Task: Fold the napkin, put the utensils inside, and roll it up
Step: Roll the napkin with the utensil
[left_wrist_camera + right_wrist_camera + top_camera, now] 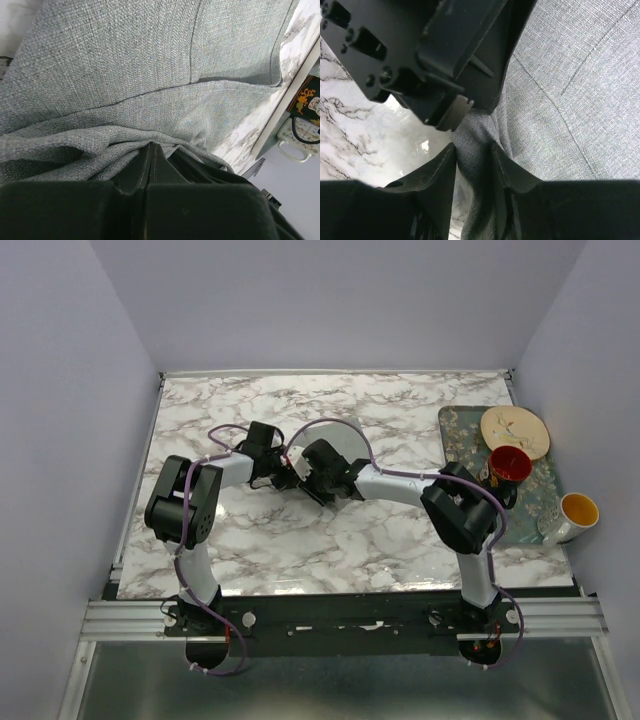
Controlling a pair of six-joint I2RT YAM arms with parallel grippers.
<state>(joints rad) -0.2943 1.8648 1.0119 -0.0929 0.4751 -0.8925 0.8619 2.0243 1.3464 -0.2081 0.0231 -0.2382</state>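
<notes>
At frame centre, the left hand [150, 150] is pinched tight on the napkin [150, 65]; the right hand [472, 155] straddles bunched cloth beside it.

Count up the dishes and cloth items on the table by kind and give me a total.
Napkin: 1
Tray: 1
Plate: 1
Mugs: 2, one red, one white with a yellow inside
Total: 5
</notes>
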